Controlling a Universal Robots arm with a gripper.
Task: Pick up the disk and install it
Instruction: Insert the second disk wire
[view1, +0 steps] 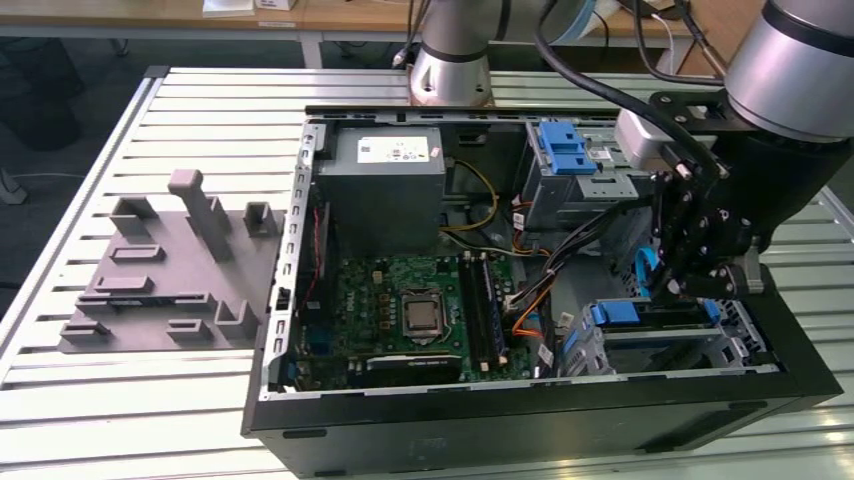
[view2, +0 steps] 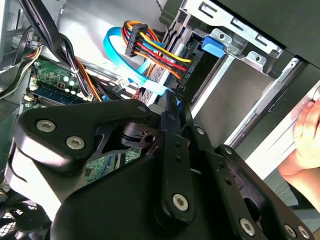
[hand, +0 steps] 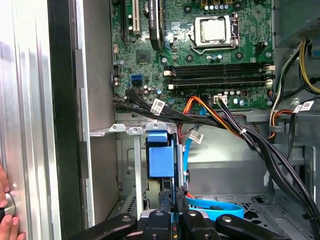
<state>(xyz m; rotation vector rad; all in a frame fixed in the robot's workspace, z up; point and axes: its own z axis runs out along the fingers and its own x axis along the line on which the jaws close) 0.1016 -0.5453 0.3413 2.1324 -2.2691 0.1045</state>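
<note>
Matt black metal links of the gripper (hand: 172, 220) are showing bright screw heads. Just beyond its fingertips, the disk (hand: 161, 155) is presenting a smooth blue plastic tab, set in a dull grey sheet-metal cage (hand: 131, 131). Beside them a glossy blue ribbon cable (hand: 212, 206) is gleaming.

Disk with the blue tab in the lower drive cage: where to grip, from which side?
Take the silver-metal disk's blue plastic end tab, coming straight in through the case's open side. The disk seems to stand on edge inside the grey metal cage, faces walled in; the tab is its exposed end.
</note>
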